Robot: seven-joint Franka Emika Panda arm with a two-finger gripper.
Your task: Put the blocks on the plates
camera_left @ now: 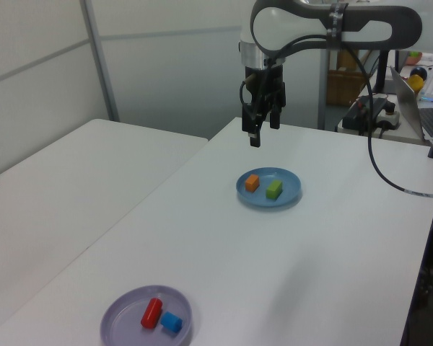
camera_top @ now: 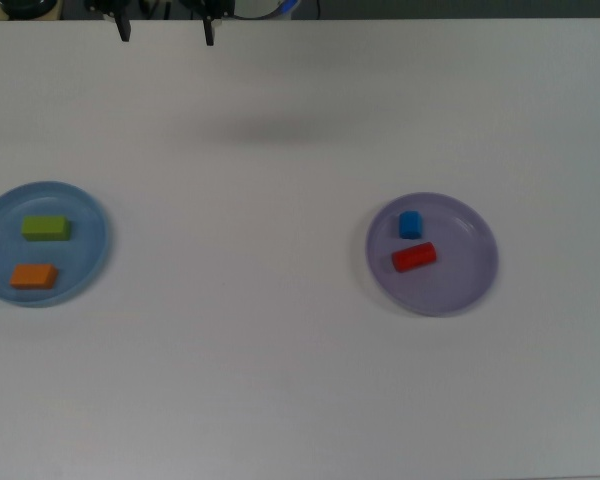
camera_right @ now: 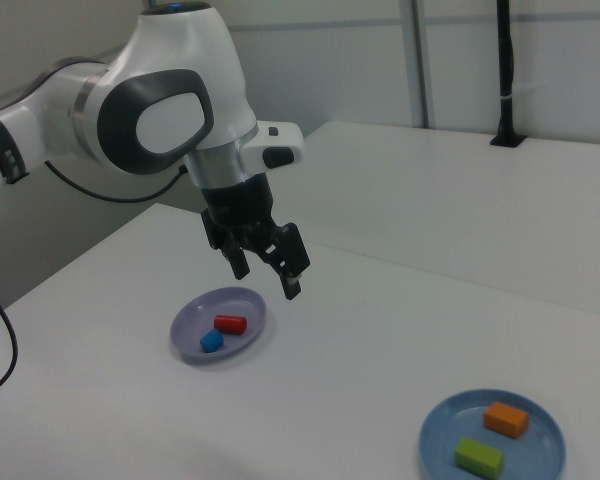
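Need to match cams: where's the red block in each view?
Top view: red block right of centre, on the lavender plate, just below the blue block.
Left view: red block near the bottom edge, left of centre, on the same plate.
Right view: red block left of centre, below the gripper.
Shared landmark: the blue block beside it on the plate.

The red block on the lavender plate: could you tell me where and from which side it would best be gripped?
Probably from straight above, fingers closing across the short width of the red block at mid-length. It lies flat and slightly angled on the lavender plate, one long side free; the blue block sits close beside the other. The gripper hangs open above the table.
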